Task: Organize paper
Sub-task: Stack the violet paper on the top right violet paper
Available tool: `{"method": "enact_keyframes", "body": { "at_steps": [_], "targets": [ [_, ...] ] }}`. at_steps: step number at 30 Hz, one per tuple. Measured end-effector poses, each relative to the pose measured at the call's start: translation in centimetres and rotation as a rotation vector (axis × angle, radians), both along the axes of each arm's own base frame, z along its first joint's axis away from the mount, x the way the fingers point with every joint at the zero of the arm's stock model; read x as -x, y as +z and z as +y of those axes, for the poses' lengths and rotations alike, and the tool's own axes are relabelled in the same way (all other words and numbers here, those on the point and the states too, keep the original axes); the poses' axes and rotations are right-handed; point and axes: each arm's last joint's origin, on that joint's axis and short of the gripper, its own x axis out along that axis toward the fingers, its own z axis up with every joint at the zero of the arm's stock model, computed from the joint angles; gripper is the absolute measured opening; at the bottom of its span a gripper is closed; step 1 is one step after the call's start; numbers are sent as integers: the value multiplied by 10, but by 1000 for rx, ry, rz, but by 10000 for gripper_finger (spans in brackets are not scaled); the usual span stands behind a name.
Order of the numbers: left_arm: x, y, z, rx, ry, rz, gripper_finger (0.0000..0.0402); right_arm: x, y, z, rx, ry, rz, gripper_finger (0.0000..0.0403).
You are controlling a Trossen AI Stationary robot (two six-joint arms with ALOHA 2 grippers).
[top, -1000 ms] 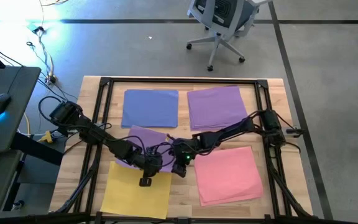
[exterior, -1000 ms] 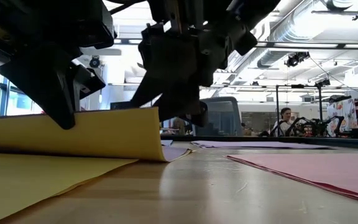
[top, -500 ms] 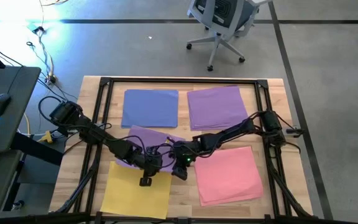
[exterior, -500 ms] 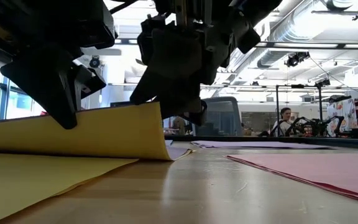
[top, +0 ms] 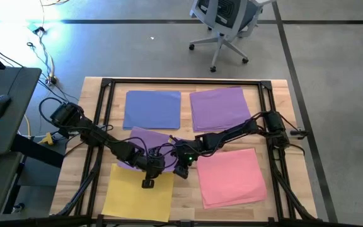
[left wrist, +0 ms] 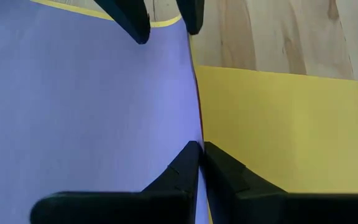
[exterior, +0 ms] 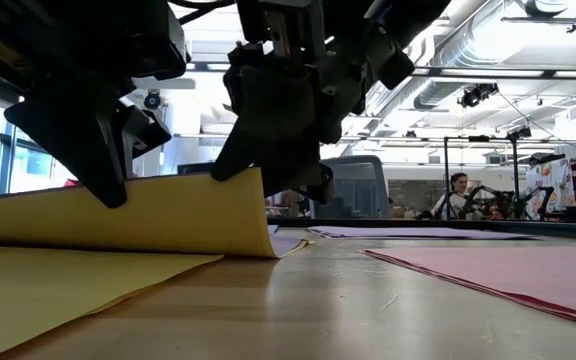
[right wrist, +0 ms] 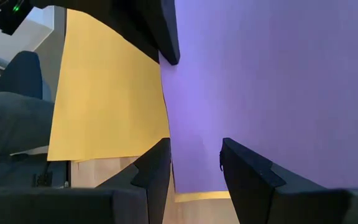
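Table carries blue stack, purple stack and pink stack. Yellow stack lies under left claw. Loose purple sheet sits between both claws. Left claw is pinched shut on that sheet's edge. Right claw is part-open, straddling the same edge near its corner.

We see a pale wood counter carrying paper in separate spots: a periwinkle blue stack and a purple stack at the far side, a pink stack and yellow sheets nearer, with a lone purple sheet between.
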Motion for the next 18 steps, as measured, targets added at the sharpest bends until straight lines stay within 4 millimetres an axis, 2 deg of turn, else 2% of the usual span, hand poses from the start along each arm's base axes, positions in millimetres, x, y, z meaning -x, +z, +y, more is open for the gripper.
{"method": "enact_keyframes", "body": {
  "at_steps": [7,18],
  "targets": [
    [0,0,0,0,-1,-1,0,-5,5,1,-42,-27,-53,126],
    [0,0,0,1,-2,-1,0,-2,3,6,-3,-31,-34,126]
  ]
}}
